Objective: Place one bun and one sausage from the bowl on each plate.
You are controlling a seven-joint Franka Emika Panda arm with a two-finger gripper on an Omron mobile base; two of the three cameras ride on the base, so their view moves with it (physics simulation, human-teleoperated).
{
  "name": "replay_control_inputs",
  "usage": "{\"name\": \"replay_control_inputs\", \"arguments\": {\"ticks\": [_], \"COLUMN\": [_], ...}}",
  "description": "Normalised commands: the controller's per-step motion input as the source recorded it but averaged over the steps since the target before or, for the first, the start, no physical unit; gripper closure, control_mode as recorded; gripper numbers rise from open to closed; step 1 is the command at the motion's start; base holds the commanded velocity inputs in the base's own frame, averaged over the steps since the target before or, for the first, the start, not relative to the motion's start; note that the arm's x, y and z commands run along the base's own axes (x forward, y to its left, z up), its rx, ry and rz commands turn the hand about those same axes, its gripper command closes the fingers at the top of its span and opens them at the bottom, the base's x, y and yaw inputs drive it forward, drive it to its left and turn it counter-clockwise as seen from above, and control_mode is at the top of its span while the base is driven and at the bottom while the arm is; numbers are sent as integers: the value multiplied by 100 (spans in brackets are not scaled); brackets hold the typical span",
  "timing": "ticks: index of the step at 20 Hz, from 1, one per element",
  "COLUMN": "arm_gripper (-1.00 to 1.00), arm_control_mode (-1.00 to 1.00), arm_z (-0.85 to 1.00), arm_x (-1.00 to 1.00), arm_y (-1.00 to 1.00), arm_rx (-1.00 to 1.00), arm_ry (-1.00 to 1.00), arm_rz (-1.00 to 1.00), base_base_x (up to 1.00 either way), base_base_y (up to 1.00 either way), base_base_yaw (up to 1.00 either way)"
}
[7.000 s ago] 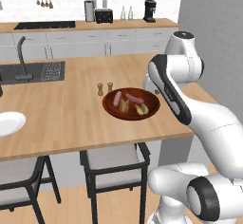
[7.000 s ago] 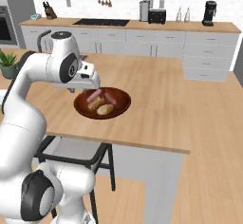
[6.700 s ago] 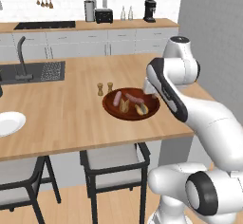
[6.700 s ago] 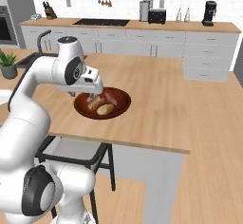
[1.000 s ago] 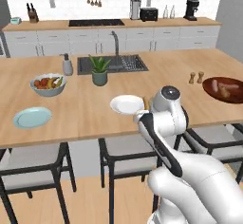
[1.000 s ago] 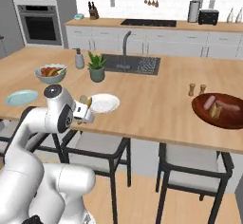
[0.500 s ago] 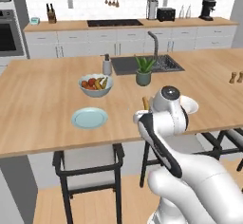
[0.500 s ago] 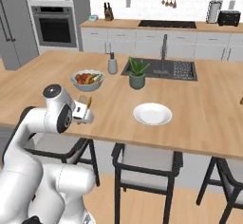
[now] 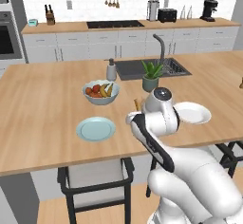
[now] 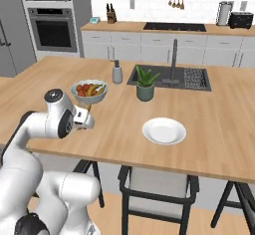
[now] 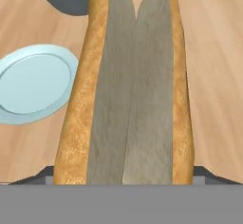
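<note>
Hand view, item one: a split bun [image 11: 130, 90] fills the middle of the frame, cut face toward us, running lengthwise away from the camera. We judge the gripper to be clamped on it with jaws wide; the fingertips themselves are hidden behind the bread.

Item two: pale blue plate [image 11: 33, 83], to the left of the bun in the hand view, bare. In the left base view the same plate [image 9: 96, 128] lies on the wooden island [image 9: 42, 104] just in front of the fruit bowl [image 9: 100, 91], near the island's front edge.

Item three: white plate [image 10: 164, 131], also bare, well apart to the right, past the potted plant [image 10: 145, 84].

Item four: the arm's gripper [image 9: 137, 105], held above the island between the two plates; a sliver of bun shows beside the wrist.

Step in hand, as we judge it: carry the bun to the blue plate and set it down. To do it well we would swing left until the bun sits over the plate's centre, lower until it nearly touches, then let go, keeping the long loaf inside the rim.

Room for moving: open wood lies between gripper and blue plate. The fruit bowl stands just behind the plate, so we would approach from the front or from above. The island's front edge is close; a bun released short could roll off.
</note>
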Motion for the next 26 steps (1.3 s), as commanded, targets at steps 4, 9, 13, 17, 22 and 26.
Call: {"name": "replay_control_inputs", "arguments": {"ticks": [4,9,13,17,22,26], "arm_gripper": [100,100,100,100,100,-100], "arm_control_mode": [-100,-100,-100,-100,-100,-100], "arm_z": [0,-1,-33,-73,-70,-35], "arm_x": [68,91,56,29,54,54], "arm_y": [100,100,94,35,7,0], "arm_rx": [0,-1,-2,-11,-4,-1], "arm_ry": [14,15,28,25,3,-1], "arm_rz": [13,1,6,8,1,0], "base_base_x": [0,0,0,0,0,0], "base_base_y": [0,0,0,0,0,0], "base_base_yaw": [0,0,0,0,0,0]}}
